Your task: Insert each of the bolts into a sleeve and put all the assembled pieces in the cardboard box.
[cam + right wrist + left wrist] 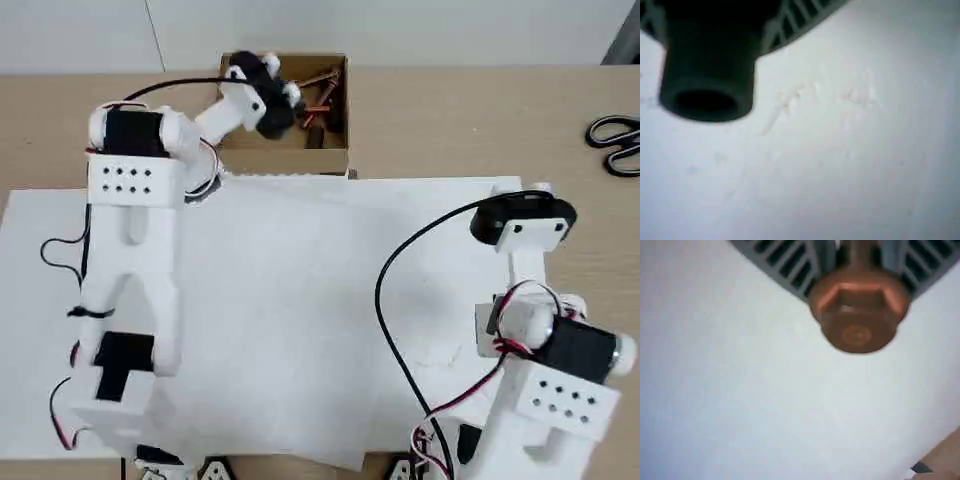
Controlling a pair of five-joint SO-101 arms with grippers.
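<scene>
Copper-coloured and six-sided, the head of a bolt [857, 315] faces the left wrist camera. A round stamped mark on its face is too blurred to read. The left gripper [856, 257] is clamped on the bolt's shank, most of which is hidden between the grey ribbed fingers [782, 260]. Behind it is a plain pale surface that I cannot identify, with a tan corner at one edge.

The right gripper [710, 15] grasps a black sleeve [707, 75] with its open bore toward the camera and its far end cut off by the frame. It hangs above the white sheet [850, 165], which is faintly scuffed there.

In the high view, one arm [130, 250] ends over the open cardboard box [340, 150], and its dark tip covers part of the contents. Beside the tip, copper and dark pieces [322, 98] lie in the box; I cannot tell how many. The other arm [545, 350] ends over the far right part of the sheet.

The sheet covers most of a light wooden table [450, 120], and the box stands at the sheet's far edge. Black-handled scissors [615, 140] lie on the table's right side, partly cut off. A pale surface runs beyond the table.
</scene>
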